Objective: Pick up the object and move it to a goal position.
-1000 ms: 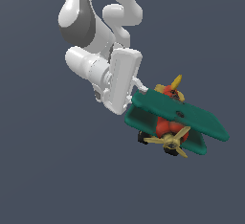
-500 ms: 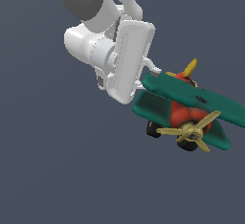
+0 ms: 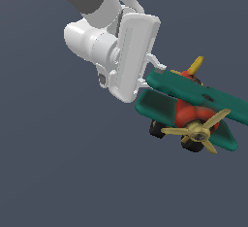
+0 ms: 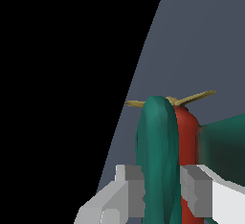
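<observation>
Gripping toy biplane by teal upper wing: gripper jaws closed on wing edge, plane held aloft, yellow propeller facing exterior view's lower right.

The toy biplane has two teal-green wings, a red body, a yellow propeller, yellow tail fins and black wheels. In the wrist view the biplane shows the same teal-green wing edge, red body and yellow propeller blades. The gripper and the arm are plain white with light grey shading; one upper arm segment is dark grey. The fingers appear light grey. The background is uniform dark slate grey, unpatterned. Part of the wrist view is solid black.
</observation>
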{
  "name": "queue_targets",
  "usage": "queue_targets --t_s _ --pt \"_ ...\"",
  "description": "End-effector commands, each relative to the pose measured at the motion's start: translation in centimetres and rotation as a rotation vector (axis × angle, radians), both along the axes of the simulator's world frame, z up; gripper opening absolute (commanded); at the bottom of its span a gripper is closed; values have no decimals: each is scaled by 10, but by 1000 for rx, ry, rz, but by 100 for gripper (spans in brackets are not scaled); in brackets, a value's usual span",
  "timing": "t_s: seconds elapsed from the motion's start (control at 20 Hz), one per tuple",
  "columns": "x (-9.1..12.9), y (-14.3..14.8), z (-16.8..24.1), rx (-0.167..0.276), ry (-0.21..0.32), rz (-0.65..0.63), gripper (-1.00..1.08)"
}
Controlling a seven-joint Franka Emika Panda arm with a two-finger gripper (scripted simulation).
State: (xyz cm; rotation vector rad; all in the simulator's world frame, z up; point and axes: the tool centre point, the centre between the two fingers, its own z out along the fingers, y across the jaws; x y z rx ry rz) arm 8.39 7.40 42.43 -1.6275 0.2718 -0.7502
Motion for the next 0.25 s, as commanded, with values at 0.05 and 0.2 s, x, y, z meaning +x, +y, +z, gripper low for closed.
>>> queue_targets --t_s 0.05,0.2 --pt "1 4 17 1 -8 1 -100" --pt "1 5 20 1 -8 1 -100"
